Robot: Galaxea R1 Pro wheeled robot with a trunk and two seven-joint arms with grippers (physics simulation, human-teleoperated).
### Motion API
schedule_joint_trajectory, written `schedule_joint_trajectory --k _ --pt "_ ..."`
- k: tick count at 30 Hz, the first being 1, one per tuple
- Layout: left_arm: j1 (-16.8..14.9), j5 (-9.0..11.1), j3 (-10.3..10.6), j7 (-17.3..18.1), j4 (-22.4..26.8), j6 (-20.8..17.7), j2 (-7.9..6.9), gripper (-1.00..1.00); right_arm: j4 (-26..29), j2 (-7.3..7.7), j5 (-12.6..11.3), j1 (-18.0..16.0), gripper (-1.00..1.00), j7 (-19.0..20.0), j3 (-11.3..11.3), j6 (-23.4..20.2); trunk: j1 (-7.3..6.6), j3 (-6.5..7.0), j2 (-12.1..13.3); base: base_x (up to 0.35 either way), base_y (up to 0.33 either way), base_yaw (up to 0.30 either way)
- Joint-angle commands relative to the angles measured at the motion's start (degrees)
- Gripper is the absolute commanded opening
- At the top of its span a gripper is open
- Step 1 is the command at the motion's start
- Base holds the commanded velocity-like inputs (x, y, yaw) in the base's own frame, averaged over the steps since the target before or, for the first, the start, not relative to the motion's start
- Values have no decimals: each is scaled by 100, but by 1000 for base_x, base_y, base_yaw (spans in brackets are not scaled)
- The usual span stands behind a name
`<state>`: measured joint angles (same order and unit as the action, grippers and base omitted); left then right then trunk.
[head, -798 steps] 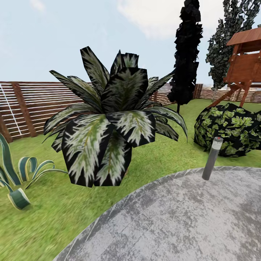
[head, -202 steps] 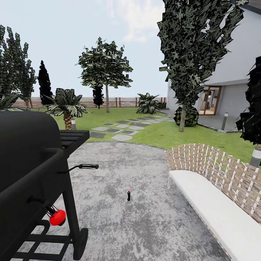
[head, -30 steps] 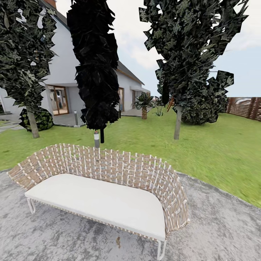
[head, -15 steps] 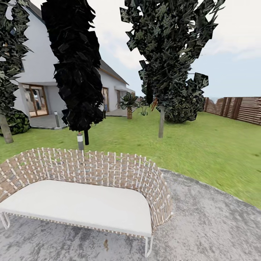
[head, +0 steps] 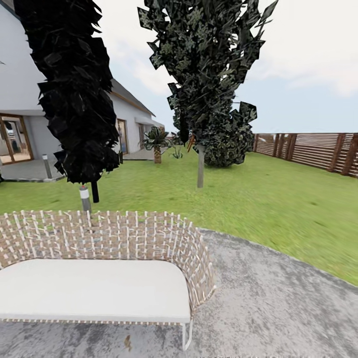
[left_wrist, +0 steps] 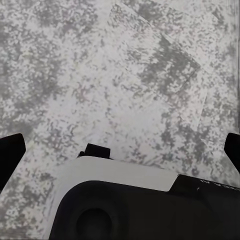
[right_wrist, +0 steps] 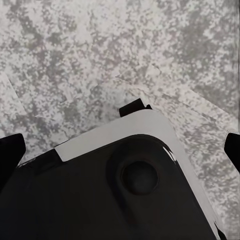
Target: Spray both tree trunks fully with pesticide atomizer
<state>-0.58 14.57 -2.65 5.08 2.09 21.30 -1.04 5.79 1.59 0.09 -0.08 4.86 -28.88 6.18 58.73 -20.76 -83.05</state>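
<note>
Head view: a tall tree [head: 206,74] with a bare grey-brown trunk [head: 200,166] stands on the green lawn [head: 278,199], well beyond the paved patch [head: 278,308] on which the robot appears to stand. A narrow dark cypress-like tree [head: 74,89] rises nearer, beside a short grey lamp post [head: 85,198]. A woven sofa [head: 99,268] with a white cushion sits on the paving in front. A slatted wooden fence [head: 318,151] borders the lawn; a house [head: 20,124] stands behind.

The pesticide atomizer cannot be seen, so its direction from either arm cannot be judged.

The left end effector [left_wrist: 120,150] and right end effector [right_wrist: 120,150] both point down at grey paving, fingers spread wide, holding nothing.
</note>
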Motion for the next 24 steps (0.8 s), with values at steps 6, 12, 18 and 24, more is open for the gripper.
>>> schedule_joint_trajectory --k 6,12,18,24 --pt "-3 46 -25 54 -6 11 -1 100 1 -1 0 -1 100 32 -44 14 0 -6 -3 0 0 -285" --pt "-3 46 -25 54 -6 10 -1 100 1 -1 -1 -1 100 32 -48 14 0 -6 -3 0 0 -285" --pt "-3 46 -25 53 -6 9 -1 100 1 -1 -1 -1 100 32 -54 14 0 -6 -3 0 0 -285" --pt "-3 46 -25 54 -6 12 -1 100 1 -1 -1 -1 100 34 -62 14 0 -6 -3 0 0 -285"
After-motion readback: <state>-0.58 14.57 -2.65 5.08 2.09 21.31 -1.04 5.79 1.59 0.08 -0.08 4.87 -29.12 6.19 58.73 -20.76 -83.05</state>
